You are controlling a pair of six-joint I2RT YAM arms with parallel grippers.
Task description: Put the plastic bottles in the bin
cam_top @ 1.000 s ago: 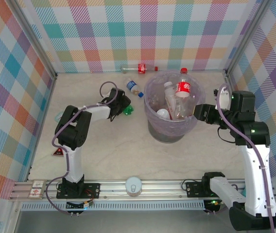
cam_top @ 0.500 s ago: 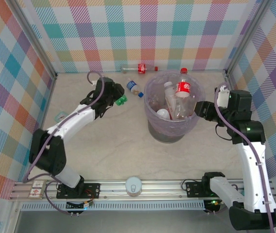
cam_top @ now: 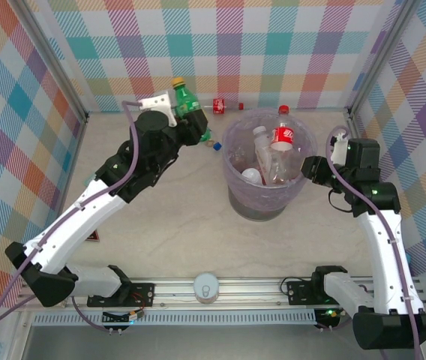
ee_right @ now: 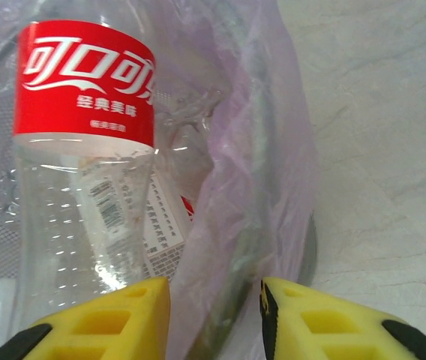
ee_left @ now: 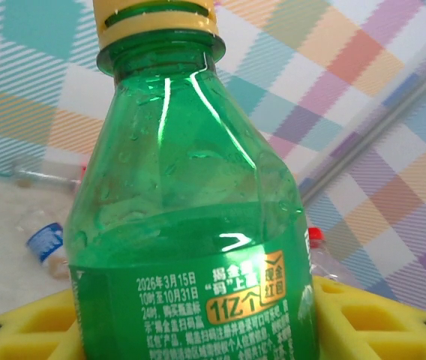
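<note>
Left gripper (cam_top: 192,124) off the table, lifted high toward the back wall - green plastic bottle with yellow cap (cam_top: 185,100) raised upright in its grip

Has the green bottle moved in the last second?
Yes. The green bottle, in the left pincer, shifted up the view, from beside the bin to past its far rim.

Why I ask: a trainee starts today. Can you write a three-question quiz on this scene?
1. True or false: the left gripper holds a green bottle.
2. Its cap is: A red, B yellow, C blue?
3. Fill in: the right gripper has its fingers either side of the bin's ____.
Key: 1 true; 2 B; 3 rim.
</note>
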